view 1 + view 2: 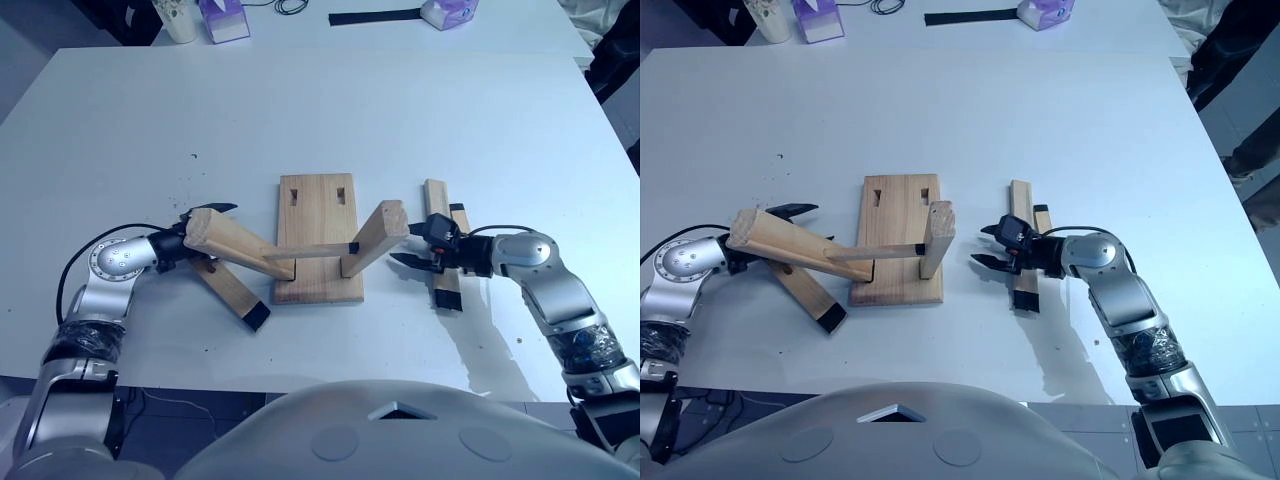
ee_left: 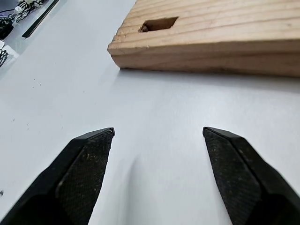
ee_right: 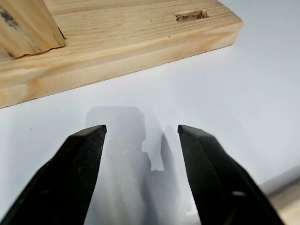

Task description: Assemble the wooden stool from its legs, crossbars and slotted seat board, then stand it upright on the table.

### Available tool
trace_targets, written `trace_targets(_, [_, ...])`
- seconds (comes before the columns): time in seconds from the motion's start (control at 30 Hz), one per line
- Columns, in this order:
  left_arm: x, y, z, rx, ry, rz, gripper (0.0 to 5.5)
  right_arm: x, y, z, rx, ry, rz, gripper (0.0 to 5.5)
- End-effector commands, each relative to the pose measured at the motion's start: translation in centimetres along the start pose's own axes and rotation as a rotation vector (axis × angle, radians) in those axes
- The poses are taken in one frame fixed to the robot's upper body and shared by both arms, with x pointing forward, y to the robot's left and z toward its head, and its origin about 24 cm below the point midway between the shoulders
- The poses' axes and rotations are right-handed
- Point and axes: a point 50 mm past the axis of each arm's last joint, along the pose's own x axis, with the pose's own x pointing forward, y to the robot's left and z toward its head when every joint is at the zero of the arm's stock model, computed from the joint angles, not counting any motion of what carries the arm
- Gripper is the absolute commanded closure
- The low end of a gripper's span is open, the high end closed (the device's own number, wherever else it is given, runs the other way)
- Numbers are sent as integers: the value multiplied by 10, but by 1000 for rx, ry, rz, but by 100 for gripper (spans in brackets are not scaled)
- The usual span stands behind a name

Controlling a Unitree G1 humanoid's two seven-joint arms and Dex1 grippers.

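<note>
The slotted seat board (image 1: 318, 225) lies flat at the table's middle. Across its near end rests a half-built frame: a left leg (image 1: 228, 240) and a right leg (image 1: 380, 235) joined by a thin crossbar (image 1: 305, 252). The left leg stands clear of another loose leg (image 1: 235, 292) with a black tip. Two more wooden pieces (image 1: 441, 215) lie to the right of the board. My left gripper (image 2: 158, 136) is open beside the left leg's outer end, holding nothing. Just right of the right leg, my right gripper (image 1: 411, 246) is open and empty above the table.
A cup (image 1: 180, 18), a purple tissue box (image 1: 225, 18), a black strip (image 1: 375, 16) and another box (image 1: 448, 12) line the far edge. The white table (image 1: 500, 120) has wide bare room behind and beside the board.
</note>
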Motion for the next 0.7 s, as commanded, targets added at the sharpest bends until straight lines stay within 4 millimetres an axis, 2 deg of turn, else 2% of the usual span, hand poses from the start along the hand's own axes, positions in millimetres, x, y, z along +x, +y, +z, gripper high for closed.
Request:
trace_targets(0.03, [14, -2, 14, 47, -43, -74, 198, -12, 4, 2, -18, 22, 36, 269])
trace_targets(0.27, [21, -5, 29, 73, -79, -141, 198, -23, 24, 10, -47, 36, 183, 269])
trace_targets(0.37, [35, -9, 35, 64, -106, -142, 198, -19, 30, 13, -50, 25, 205, 269])
trace_targets(0.5, [49, -13, 43, 52, -138, -129, 198, -13, 28, 16, -59, 10, 192, 269])
trace_targets(0.7, [66, -14, 45, 14, -154, -91, 198, -5, 33, 16, -63, 3, 212, 269])
